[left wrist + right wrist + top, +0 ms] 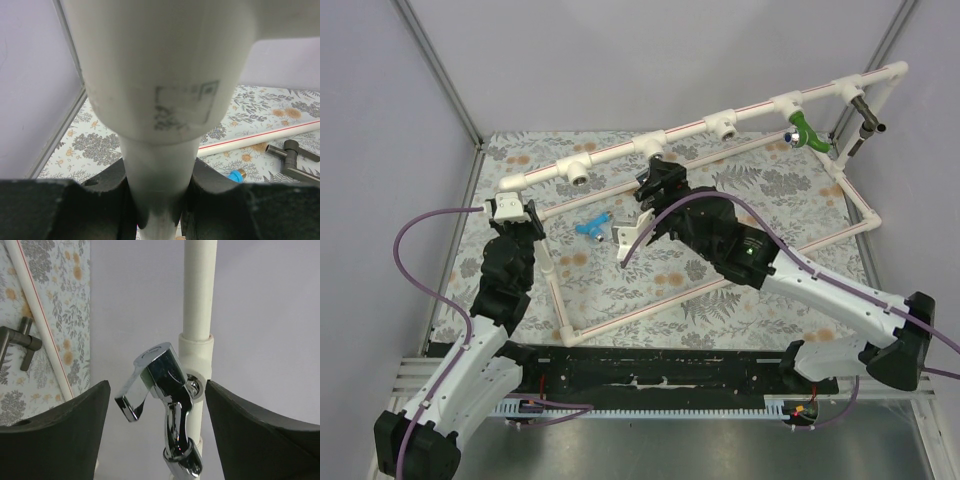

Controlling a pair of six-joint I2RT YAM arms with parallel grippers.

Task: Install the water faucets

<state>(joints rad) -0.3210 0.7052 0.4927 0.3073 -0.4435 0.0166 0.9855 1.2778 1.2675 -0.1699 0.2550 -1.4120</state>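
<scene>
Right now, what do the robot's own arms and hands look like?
The left arm and right arm each have white lower links, black upper sections and a thin purple cable. The left hand and right hand are black with broad matte fingers. A green light glows on the right arm.

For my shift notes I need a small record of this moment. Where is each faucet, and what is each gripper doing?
green faucet: mounted on the white pipe frame, far right part
dark grey faucet: mounted at the frame's right end
silver faucet: seated at a tee fitting; how tight cannot be told
light blue faucet: lying on the table, not installed
left gripper: shut on the frame's left end
right gripper: open, one finger on either side of the silver faucet, not touching it
</scene>
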